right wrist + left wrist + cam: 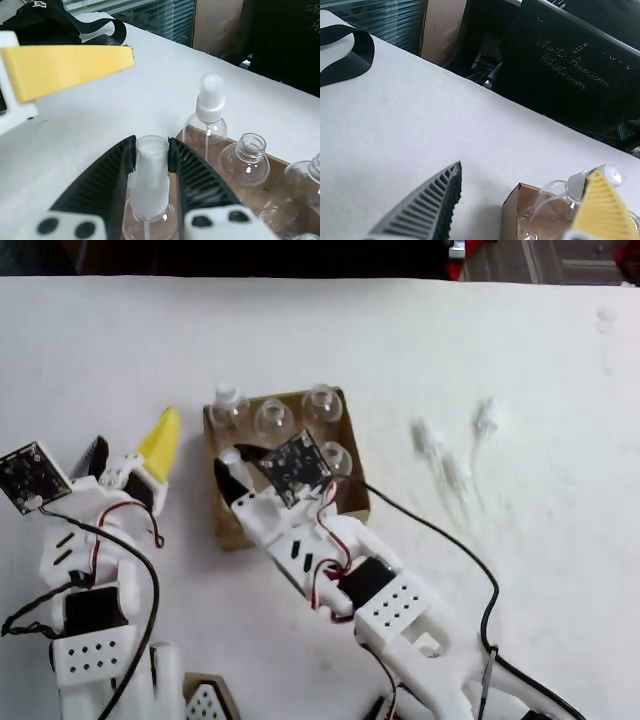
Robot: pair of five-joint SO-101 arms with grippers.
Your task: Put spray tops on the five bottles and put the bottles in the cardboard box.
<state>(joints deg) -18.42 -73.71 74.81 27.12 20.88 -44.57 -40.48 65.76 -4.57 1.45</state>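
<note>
At the left side of the cardboard box [352, 502], about midway along, pinching a spray top [150, 172] over a bottle [148, 228] standing inside, right gripper [151, 150] closed snugly around it. Best pressed straight down, centred on the neck, likely without tilting. Beside the box, left gripper [125, 445] spread wide, holding nothing.
</note>
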